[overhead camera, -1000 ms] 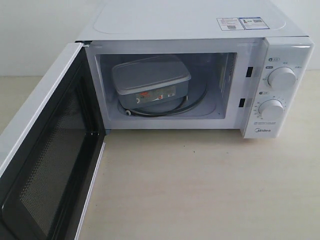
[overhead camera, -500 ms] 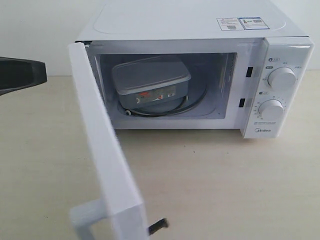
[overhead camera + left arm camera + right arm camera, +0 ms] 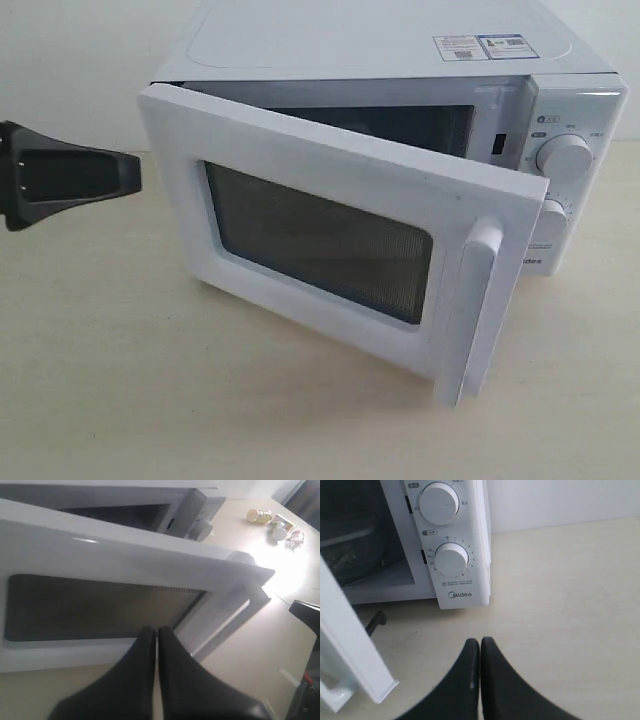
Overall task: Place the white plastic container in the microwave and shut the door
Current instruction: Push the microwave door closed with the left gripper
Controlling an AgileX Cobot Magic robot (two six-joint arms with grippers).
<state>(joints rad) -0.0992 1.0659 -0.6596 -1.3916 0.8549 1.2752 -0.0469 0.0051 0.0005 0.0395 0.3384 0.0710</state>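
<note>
The white microwave (image 3: 380,40) stands at the back of the table. Its door (image 3: 330,240) hangs partly open, swung across the cavity, with the dark mesh window and the long handle (image 3: 478,310) facing outward. The white plastic container is hidden behind the door. My left gripper (image 3: 136,175) is shut and empty, just left of the door's hinge side. In the left wrist view its tips (image 3: 156,630) point at the door's outer face (image 3: 100,607) below the window; contact cannot be told. My right gripper (image 3: 480,641) is shut and empty over the table, in front of the dial panel (image 3: 451,560).
The door's free edge (image 3: 350,645) juts out over the table in front of the microwave. A yellow bottle (image 3: 258,515) and small packets (image 3: 280,526) lie far off on the table. Two round dials (image 3: 565,155) sit on the right panel.
The door has swung from wide open on the left to partly open across the cavity, hiding the container. My left gripper has come in from the left behind it.
</note>
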